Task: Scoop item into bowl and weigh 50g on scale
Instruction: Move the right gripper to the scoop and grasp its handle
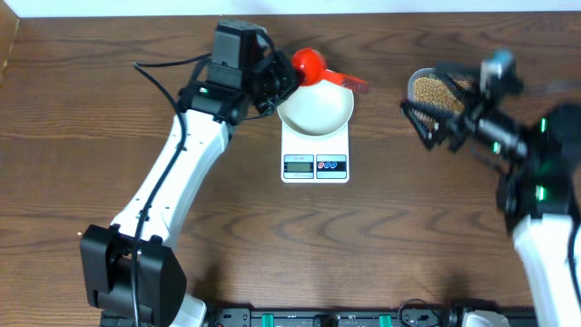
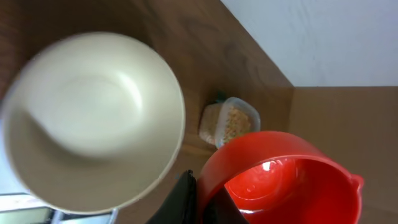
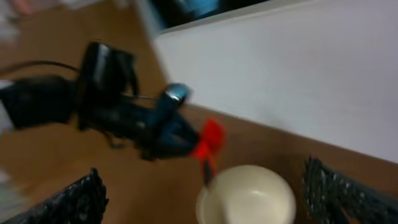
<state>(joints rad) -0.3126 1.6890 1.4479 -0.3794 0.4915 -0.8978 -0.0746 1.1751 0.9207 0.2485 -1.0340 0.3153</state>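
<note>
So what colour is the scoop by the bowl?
The scoop is bright red, clearest in the left wrist view.

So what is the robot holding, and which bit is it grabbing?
The left gripper pinches the red scoop by its cup's rim, not the handle. The right gripper is open and empty.

This looks like a robotics lab bench, not a kitchen. A kitchen scale sits on a bare wood-grain table. White robot arms stand left and right of the scale, with a black connector rail in front. Behind it are a plain white wall and a cardboard panel.
</note>
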